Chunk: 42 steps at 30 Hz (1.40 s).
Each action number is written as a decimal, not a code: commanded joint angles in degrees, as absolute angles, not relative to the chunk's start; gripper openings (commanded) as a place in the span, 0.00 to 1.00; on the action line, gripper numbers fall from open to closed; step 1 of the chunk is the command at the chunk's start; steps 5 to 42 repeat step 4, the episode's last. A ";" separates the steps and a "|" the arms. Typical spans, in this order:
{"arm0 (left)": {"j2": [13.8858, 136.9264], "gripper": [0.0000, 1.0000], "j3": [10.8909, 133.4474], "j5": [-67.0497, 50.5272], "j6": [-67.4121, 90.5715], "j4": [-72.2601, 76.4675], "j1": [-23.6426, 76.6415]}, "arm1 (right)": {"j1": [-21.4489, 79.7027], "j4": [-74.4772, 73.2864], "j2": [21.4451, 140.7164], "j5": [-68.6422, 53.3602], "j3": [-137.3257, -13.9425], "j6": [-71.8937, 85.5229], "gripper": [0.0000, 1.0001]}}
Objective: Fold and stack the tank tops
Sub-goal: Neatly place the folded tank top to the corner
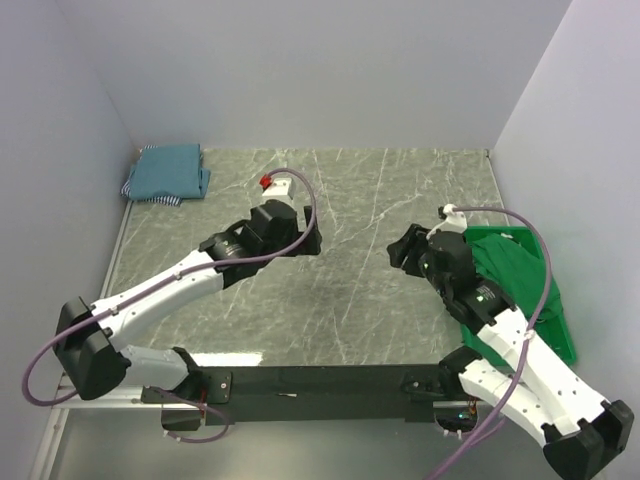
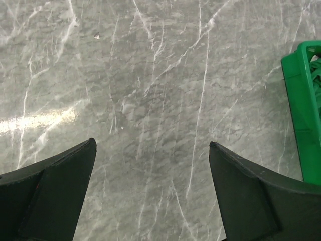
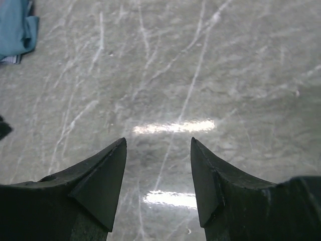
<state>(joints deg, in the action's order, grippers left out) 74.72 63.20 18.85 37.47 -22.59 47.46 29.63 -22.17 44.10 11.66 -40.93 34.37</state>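
Tank tops are stacked in your far left corner of the table [image 1: 380, 200]: the teal tank top [image 1: 168, 170] lies folded on the striped tank top [image 1: 150, 197], only the stripe edge showing. Left gripper [image 2: 152, 145] hangs over bare marble, jaws spread wide, nothing between. Right gripper [image 3: 158, 141] is the same, jaws apart and empty. You see the green crate [image 1: 565, 340] at the right edge, green cloth [image 1: 510, 265] bunched in it.

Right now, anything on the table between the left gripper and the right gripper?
No. In the top view, only bare marble tabletop lies between the left gripper and the right gripper.
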 commanded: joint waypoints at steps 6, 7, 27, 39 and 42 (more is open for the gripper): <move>70.49 0.99 61.53 17.22 38.24 -20.31 47.55 | 29.44 -21.98 42.28 16.87 -39.82 35.86 0.61; 70.49 0.99 61.53 17.22 38.24 -20.31 47.55 | 29.44 -21.98 42.28 16.87 -39.82 35.86 0.61; 70.49 0.99 61.53 17.22 38.24 -20.31 47.55 | 29.44 -21.98 42.28 16.87 -39.82 35.86 0.61; 70.49 0.99 61.53 17.22 38.24 -20.31 47.55 | 29.44 -21.98 42.28 16.87 -39.82 35.86 0.61; 70.49 0.99 61.53 17.22 38.24 -20.31 47.55 | 29.44 -21.98 42.28 16.87 -39.82 35.86 0.61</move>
